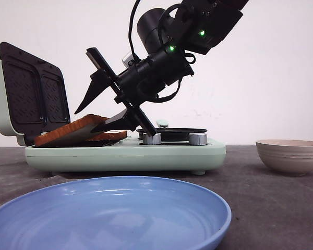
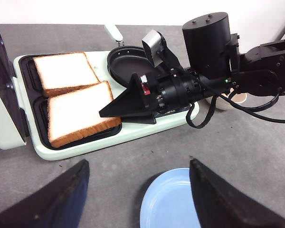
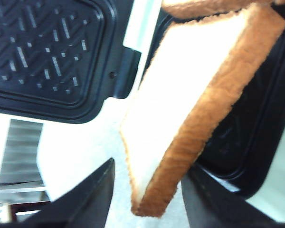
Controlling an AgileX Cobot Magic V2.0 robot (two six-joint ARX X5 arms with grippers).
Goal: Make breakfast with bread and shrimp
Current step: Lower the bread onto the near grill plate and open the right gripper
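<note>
The right black pincer (image 1: 120, 121) reaches down from an arm at upper right to the pale green sandwich maker (image 1: 161, 153), whose dark patterned lid (image 1: 31, 88) stands open beyond the fingertips. Its 2 fingers are spread apart at the near corner of 1 thick square slice of white bread with orange-brown crust (image 2: 80, 114); that slice is tilted, the edge by the fingers raised above the dark tray and the far edge resting low. The second slice of the same bread (image 2: 64, 71) lies flat in the neighbouring tray compartment, just beyond the tilted one, their edges touching or nearly so. Behind the pincer's wrist sits a round black pan (image 2: 126, 61) on the same appliance. The left black pincer (image 2: 137, 190) hangs with fingers wide apart above the grey tabletop (image 2: 256, 156), a round light-blue plate (image 2: 168, 202) directly below between its fingers. A beige ribbed bowl (image 1: 291, 154) stands well off to the right arm's side.
</note>
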